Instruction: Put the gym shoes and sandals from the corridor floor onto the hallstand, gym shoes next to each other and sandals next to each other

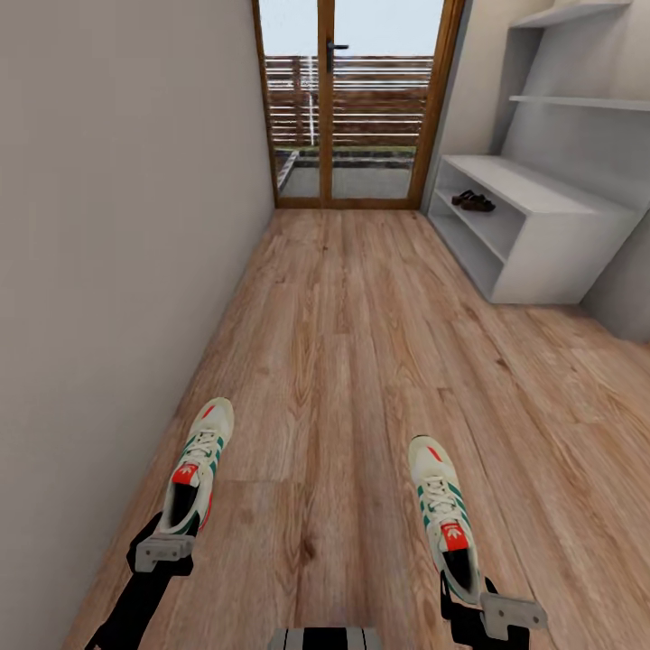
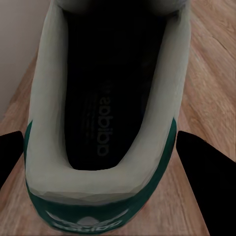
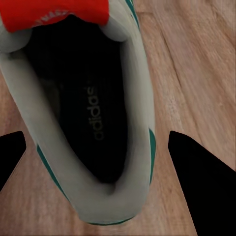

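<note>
While the sandals [image 1: 473,200] already sit side by side on a tier of the rack [image 1: 542,236] far ahead on the right, both sneakers are not there yet. The left gripper [image 1: 165,552] is closed on the heel of one sneaker [image 1: 198,465], and the right gripper [image 1: 485,611] on the other sneaker [image 1: 442,515], over the wood floor [image 1: 361,343] of a narrow corridor ending at a glass door [image 1: 357,99].

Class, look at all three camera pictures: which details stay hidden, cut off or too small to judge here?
- Left gripper, head view: the left gym shoe's heel hides whether its fingers touch.
- Right gripper, head view: same, behind the right gym shoe.
- Sandals on the rack: too small to show how they lie.
- Both wrist views: fingers behind the tips cut off by the edges.
</note>
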